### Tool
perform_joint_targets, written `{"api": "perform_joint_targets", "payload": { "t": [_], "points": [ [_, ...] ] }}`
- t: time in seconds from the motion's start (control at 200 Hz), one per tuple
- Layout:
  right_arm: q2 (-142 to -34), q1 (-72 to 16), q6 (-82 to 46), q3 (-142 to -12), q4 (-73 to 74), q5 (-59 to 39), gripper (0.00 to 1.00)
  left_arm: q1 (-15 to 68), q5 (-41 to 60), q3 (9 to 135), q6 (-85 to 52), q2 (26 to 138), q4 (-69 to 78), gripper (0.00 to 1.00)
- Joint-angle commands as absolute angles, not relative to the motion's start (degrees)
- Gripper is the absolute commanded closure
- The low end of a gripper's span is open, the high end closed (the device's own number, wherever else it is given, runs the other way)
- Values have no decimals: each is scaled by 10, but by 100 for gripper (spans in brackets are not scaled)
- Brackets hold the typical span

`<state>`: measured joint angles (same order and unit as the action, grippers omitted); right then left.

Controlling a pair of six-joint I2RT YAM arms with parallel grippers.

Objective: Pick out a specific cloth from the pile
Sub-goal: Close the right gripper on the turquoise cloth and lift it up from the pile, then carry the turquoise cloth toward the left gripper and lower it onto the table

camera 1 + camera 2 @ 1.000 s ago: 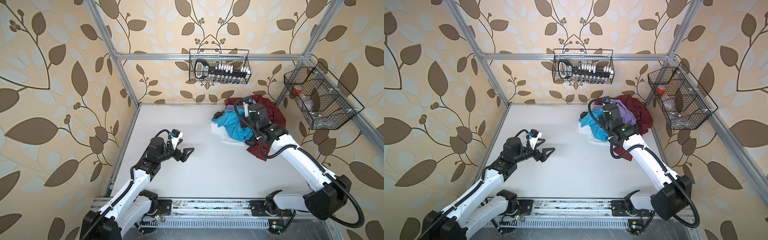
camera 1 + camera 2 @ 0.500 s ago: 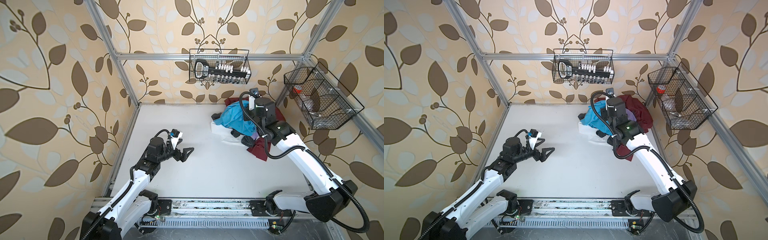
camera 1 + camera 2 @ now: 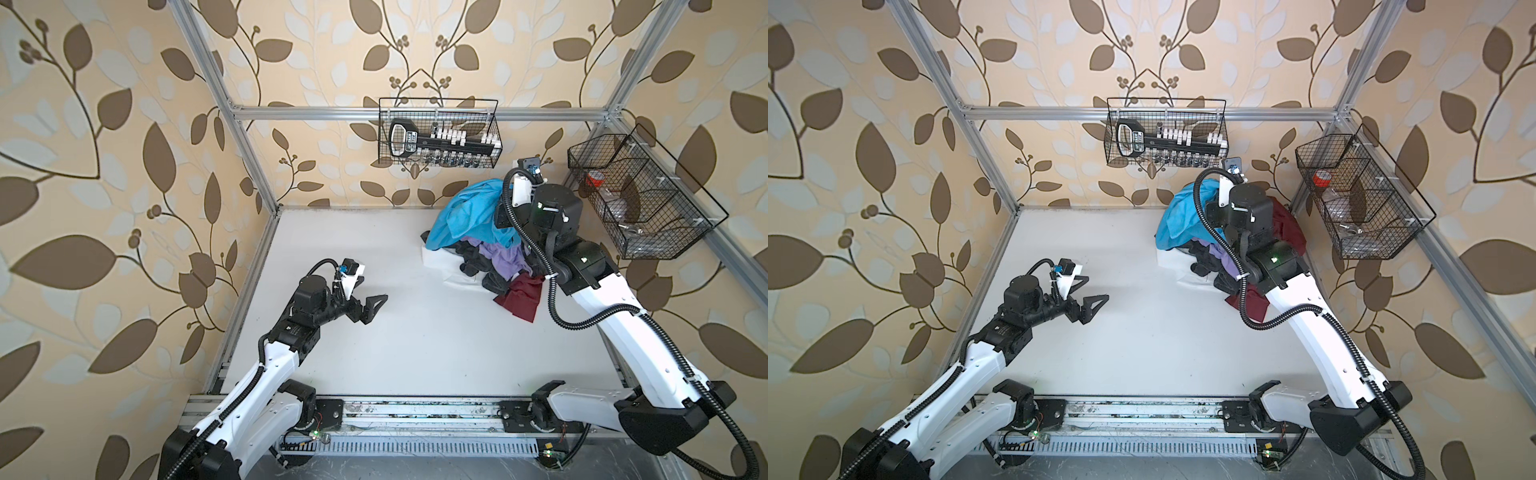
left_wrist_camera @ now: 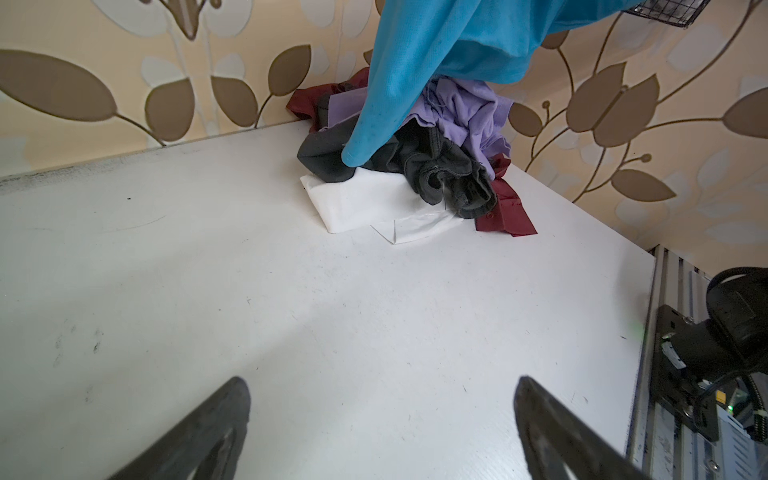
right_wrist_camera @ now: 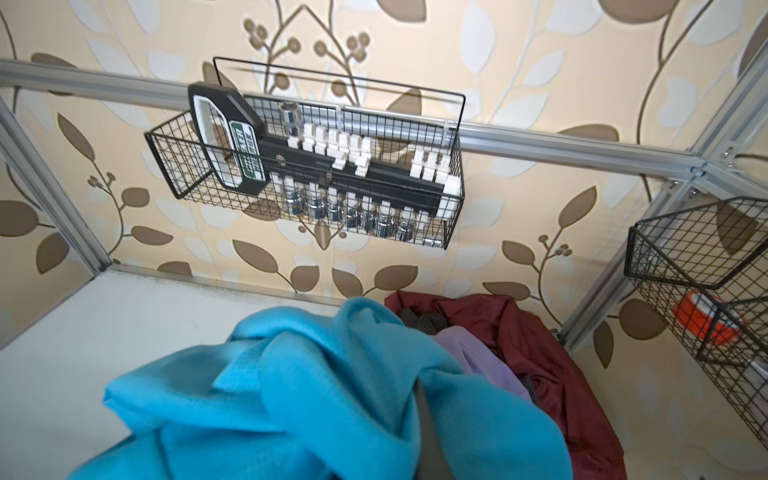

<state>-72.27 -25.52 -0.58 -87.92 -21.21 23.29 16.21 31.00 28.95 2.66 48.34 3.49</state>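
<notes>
— Where is the cloth [image 3: 467,216]?

— At the far right corner of the table [image 3: 415,340], up in the air above the pile [image 3: 498,266]. It hangs from the right gripper [image 5: 429,424], whose jaws are pressed together on a bunched fold. The fabric wraps round them, so only a dark strip of one finger shows in the right wrist view.

— And how does it look?

— It is bright turquoise-blue and thin, with a faint sheen and a fine woven grain. Near the grip it is crumpled into thick folds. Below that it falls in a long smooth drape that narrows to a hemmed tip. In the left wrist view the tip reaches down to the dark grey garment [image 4: 449,170] at the front of the heap, though whether it touches cannot be told.

— What lies under it?

— There is a lavender cloth [image 3: 500,257] and a maroon cloth [image 3: 519,297]. A white sheet [image 4: 357,199] lies flat on the table.

— The other arm?

— The left gripper [image 3: 374,291] hovers over the table, well apart from the pile, with its jaws spread wide.
</notes>
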Motion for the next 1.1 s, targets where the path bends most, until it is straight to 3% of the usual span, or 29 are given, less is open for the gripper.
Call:
{"api": "perform_joint_targets", "payload": {
  "t": [0.0, 0.815, 1.095],
  "points": [
    [-706, -261, -8, -911, -188, 215, 100, 169, 304, 302, 36, 474, 40, 1],
    [-719, -321, -51, -987, -125, 32, 100, 173, 283, 292, 40, 453, 46, 1],
    [-783, -343, -83, -997, -96, -56, 100, 176, 274, 283, 35, 427, 58, 1]
  ]
}}
